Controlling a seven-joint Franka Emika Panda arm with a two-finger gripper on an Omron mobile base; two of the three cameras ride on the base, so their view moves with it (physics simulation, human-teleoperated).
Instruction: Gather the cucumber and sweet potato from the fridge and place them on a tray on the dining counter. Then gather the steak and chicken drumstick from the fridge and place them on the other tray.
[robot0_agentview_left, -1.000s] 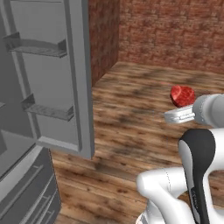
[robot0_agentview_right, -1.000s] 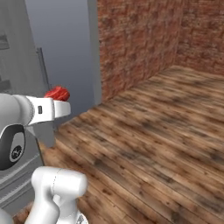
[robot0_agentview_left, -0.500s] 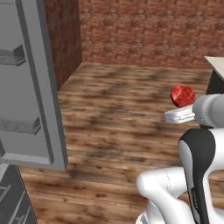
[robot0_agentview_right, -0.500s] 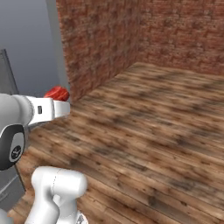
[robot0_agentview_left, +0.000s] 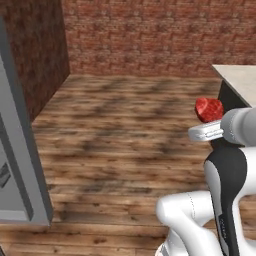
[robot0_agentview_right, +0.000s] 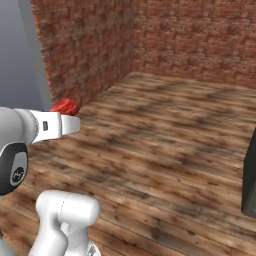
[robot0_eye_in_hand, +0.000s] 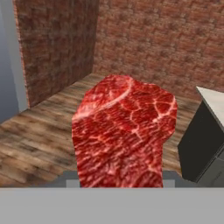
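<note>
I hold the steak (robot0_eye_in_hand: 124, 133) upright — a thick red slab, white-marbled, its lower end in my grip — raised high above the wooden floor (robot0_agentview_left: 125, 125), near the pale-topped counter (robot0_agentview_left: 240, 80).

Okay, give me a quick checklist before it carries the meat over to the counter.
1. Steak held in the gripper: ok, it stands up from the hand.
2. Steak off the floor: ok.
3. Wooden floor ahead free of obstacles: ok.
4. Counter in sight: ok, its corner shows on the right.
5. Tray for the meat located: cannot tell.
6. Fridge door out of the way: ok, off to the left.
</note>
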